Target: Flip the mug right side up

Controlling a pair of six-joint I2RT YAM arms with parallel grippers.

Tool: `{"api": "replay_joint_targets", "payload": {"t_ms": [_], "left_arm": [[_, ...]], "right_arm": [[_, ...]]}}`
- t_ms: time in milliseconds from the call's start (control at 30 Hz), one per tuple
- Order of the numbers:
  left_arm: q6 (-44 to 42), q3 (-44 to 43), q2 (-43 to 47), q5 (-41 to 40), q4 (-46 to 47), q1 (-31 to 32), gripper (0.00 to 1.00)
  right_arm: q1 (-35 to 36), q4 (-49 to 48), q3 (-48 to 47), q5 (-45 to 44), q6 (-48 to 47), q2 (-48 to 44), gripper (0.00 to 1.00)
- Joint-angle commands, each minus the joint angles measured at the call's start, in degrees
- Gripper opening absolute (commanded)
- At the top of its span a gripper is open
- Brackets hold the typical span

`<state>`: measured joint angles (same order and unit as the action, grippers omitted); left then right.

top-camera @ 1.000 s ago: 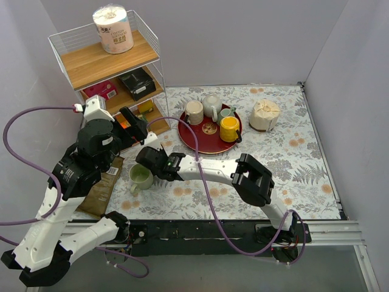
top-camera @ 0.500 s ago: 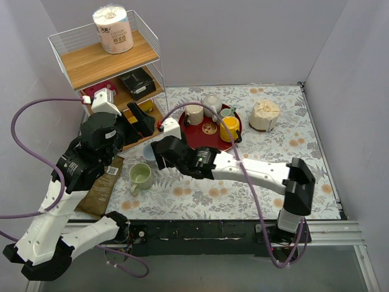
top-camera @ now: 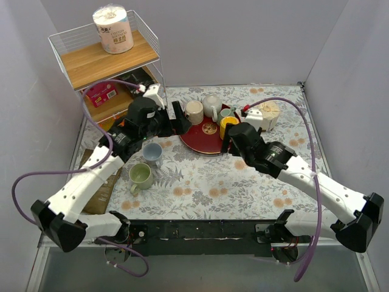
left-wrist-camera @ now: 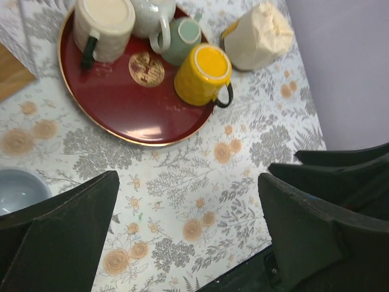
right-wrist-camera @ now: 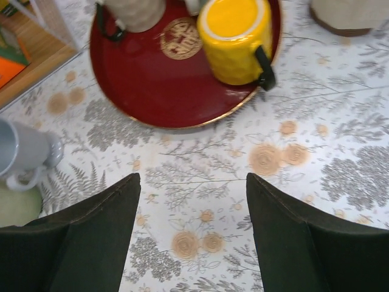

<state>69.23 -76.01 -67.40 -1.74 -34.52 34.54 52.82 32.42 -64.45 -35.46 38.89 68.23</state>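
Note:
A yellow mug (top-camera: 229,125) stands upside down on the red tray (top-camera: 200,141), also in the left wrist view (left-wrist-camera: 203,73) and right wrist view (right-wrist-camera: 234,36). A cream mug (top-camera: 194,112) stands upside down at the tray's left. A green mug (top-camera: 140,176) and a grey mug (top-camera: 152,152) stand upright on the table. My left gripper (top-camera: 180,118) is open and empty at the tray's left edge, seen from the wrist (left-wrist-camera: 188,225). My right gripper (top-camera: 230,141) is open and empty just in front of the yellow mug, seen from the wrist (right-wrist-camera: 191,231).
A white teapot (top-camera: 211,104) and a small green cup (top-camera: 226,113) share the tray. A paper-wrapped bundle (top-camera: 265,114) sits at the back right. A wire shelf (top-camera: 106,67) with boxes and a paper roll stands at the back left. A brown packet (top-camera: 103,188) lies left.
My right arm has swung from the green mug on the left over to the tray's front right. My left arm has moved from the shelf toward the tray. The grey mug now stands in plain view.

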Motion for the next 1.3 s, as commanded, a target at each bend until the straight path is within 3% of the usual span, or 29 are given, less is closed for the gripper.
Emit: {"api": "replay_joint_targets", "payload": {"t_ms": [0,67,233,500,700,867,1167,1267], "left_arm": [[3.6,1.8,-4.3,5.3,7.7,2.3,0.98],[6.3,0.8,-7.0,3.3,9.3,4.8,0.98],[16.3,-6.2,-23.5,-3.9,8.7,11.5,0.98],[21.8,-27.8,-46.2,-10.9,3.2,15.5,0.98],[25.5,-35.0,-56.3,-16.6,2.6,17.0,0.96],[26.0,-37.5,-60.0,-18.1,4.6,17.1,0.76],[24.5,-43.4,-65.6,-18.7,4.3,17.1,0.63],[24.4,-44.0,-66.5,-19.7,4.4,17.1,0.53]], "right_arm": [[-5.9,9.7,0.1,-2.3,5.0,-3.9,0.77],[-9.2,12.8,-0.1,-3.1,6.7,-4.1,0.77],[-15.2,17.1,2.1,-3.7,8.8,-6.4,0.77],[-21.1,21.4,5.7,-4.5,10.7,-14.1,0.77],[-22.2,24.4,7.7,-4.5,11.6,-17.8,0.77],[-22.3,25.5,7.9,-4.4,11.6,-19.7,0.76],[-22.3,26.9,8.3,-5.3,11.3,-21.8,0.76],[-22.4,27.0,8.5,-5.8,11.3,-22.8,0.76]]}}
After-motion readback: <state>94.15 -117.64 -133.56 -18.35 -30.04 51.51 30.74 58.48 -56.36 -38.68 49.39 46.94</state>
